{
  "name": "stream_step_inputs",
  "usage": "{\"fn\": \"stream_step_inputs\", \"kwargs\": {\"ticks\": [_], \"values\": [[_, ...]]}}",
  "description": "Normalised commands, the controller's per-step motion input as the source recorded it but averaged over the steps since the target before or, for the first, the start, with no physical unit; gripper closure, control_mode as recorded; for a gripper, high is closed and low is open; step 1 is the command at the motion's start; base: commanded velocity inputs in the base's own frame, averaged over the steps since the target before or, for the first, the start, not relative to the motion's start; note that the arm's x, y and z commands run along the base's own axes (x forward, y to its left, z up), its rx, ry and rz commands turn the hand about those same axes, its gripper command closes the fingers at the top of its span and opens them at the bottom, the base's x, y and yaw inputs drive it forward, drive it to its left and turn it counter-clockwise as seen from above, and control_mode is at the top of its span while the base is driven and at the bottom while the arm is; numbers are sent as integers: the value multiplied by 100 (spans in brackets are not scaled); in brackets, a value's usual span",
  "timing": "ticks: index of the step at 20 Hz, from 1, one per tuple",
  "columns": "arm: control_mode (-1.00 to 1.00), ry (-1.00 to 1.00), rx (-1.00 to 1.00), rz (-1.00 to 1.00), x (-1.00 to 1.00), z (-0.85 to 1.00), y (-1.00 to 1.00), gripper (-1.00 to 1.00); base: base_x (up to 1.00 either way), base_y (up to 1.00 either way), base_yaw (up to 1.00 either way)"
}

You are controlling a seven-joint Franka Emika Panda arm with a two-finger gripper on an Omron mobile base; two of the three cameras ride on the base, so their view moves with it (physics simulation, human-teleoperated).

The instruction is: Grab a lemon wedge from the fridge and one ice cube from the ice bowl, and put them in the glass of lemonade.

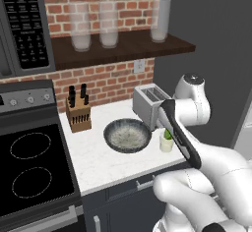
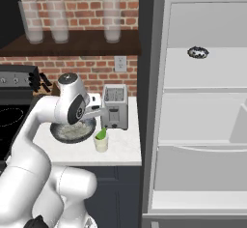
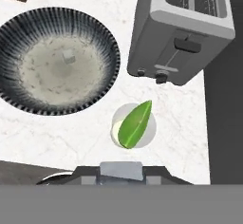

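One lemon wedge [image 3: 135,124], green-yellow, rests in the glass of lemonade [image 3: 116,132], its tip leaning over the rim. In the left base view the wedge [image 1: 168,135] shows at the top of the glass [image 1: 166,143]; the right base view shows the same wedge [image 2: 101,134] in the glass [image 2: 101,144]. One glass of lemonade stands on the white counter [image 1: 113,162], near its front edge, just in front of the toaster [image 1: 149,104] and just beside the ice bowl [image 1: 127,135].

One ice bowl is present, dark-rimmed with a speckled pale inside. The hand view shows one small ice cube [image 3: 69,55] lying in the bowl [image 3: 102,33], near its middle.

One toaster, two slots on top. One knife block [image 1: 78,112] stands near the brick wall. Three tall clear glasses [image 1: 109,25] stand in a row on the dark shelf [image 1: 123,48].

The fridge [image 2: 202,125] stands open in the right base view, with white shelves visible. One small dark ring-shaped item [image 2: 198,52] lies on an upper shelf.

The gripper [image 2: 102,114] is above the glass, beside the toaster; its jaws are closed and hold an ice cube.
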Motion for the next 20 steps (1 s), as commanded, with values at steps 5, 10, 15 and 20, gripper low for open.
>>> {"fn": "stream_step_inputs", "kwargs": {"ticks": [5, 10, 15, 20], "values": [[-100, 6, 0, -18, 47, -2, -5, 100, 0, 0, 0], [-100, 2, 0, -3, 17, 0, 0, 100, 0, 0, 0], [-100, 0, 0, 0, 0, -23, 0, 100, 0, 0, 0], [-100, 0, 0, 0, -3, -13, 0, 100, 0, 0, 0]]}}
